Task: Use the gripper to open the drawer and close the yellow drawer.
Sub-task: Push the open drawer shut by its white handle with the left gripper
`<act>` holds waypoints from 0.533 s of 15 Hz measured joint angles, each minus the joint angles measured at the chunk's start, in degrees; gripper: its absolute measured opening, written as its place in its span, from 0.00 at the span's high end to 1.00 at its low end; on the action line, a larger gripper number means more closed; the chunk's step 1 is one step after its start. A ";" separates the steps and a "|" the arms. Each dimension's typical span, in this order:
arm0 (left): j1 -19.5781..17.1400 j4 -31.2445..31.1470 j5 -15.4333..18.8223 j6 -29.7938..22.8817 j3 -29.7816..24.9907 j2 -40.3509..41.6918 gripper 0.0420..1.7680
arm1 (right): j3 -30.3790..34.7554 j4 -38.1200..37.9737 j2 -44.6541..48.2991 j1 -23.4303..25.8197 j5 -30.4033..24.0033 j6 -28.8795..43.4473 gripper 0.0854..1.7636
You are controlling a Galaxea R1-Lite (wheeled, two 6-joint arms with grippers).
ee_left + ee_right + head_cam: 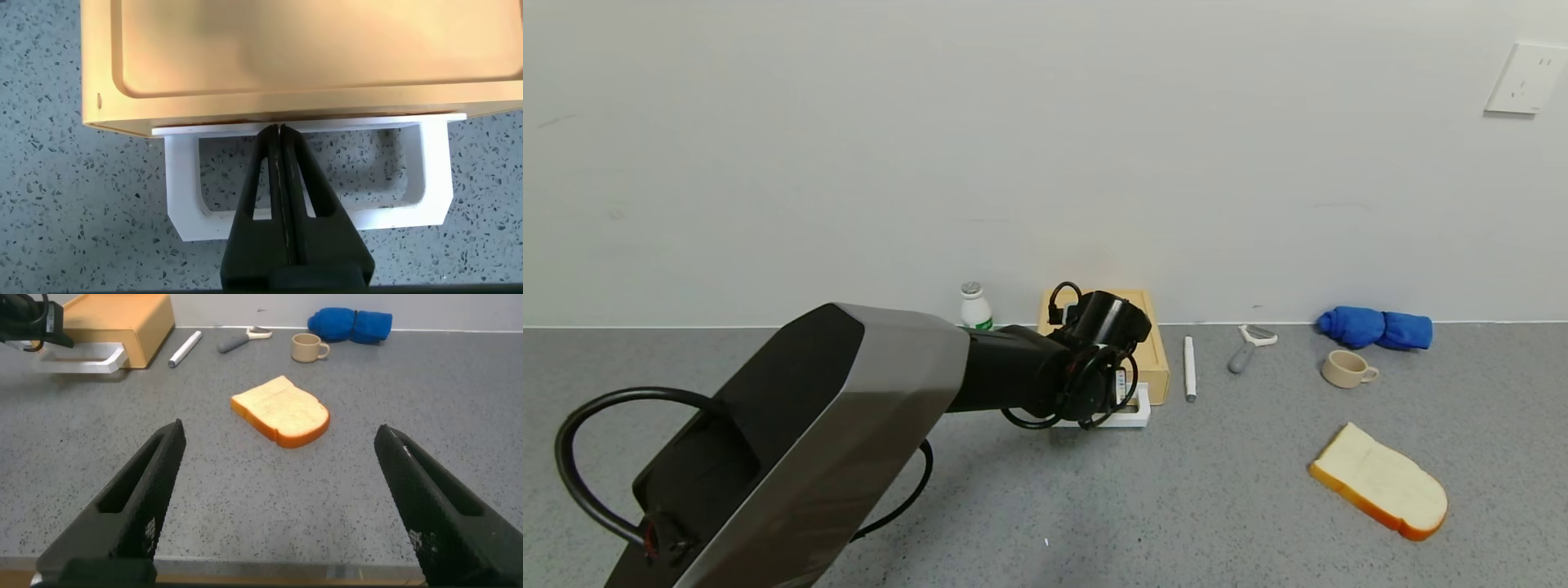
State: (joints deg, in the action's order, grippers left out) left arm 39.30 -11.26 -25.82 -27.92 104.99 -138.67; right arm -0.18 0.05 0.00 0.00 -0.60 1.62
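The pale yellow-tan drawer [1153, 359] stands at the back of the counter against the wall. It is pushed in, and its white loop handle [1137, 415] sticks out in front. The left arm's wrist [1094, 359] hangs over the handle. In the left wrist view my left gripper [279, 131] is shut and holds nothing. Its fingers [298, 188] lie across the handle [184, 196], with the tips at the front of the drawer [286, 57]. My right gripper [278, 506] is open and empty, well above the counter's near side.
A white bottle [974, 308] stands left of the drawer. To its right lie a white stick [1190, 369], a peeler [1248, 346], a beige cup [1347, 368] and a blue cloth [1376, 328]. A bread slice [1380, 482] lies nearer on the right.
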 joint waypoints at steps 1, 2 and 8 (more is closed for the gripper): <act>-0.11 0.55 -0.04 0.17 0.22 -0.09 0.96 | 0.00 0.00 0.00 0.00 0.02 0.00 0.04; -0.24 1.40 0.00 0.24 0.20 0.00 0.96 | 0.00 0.00 0.00 0.02 0.00 0.00 0.04; 0.39 -2.18 -0.69 0.96 -2.28 4.33 0.96 | 0.00 0.02 0.00 0.00 0.02 0.00 0.04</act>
State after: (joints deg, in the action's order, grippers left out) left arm 39.69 -13.45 -26.51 -26.95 102.71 -134.34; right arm -0.18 0.07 0.00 0.00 -0.57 1.62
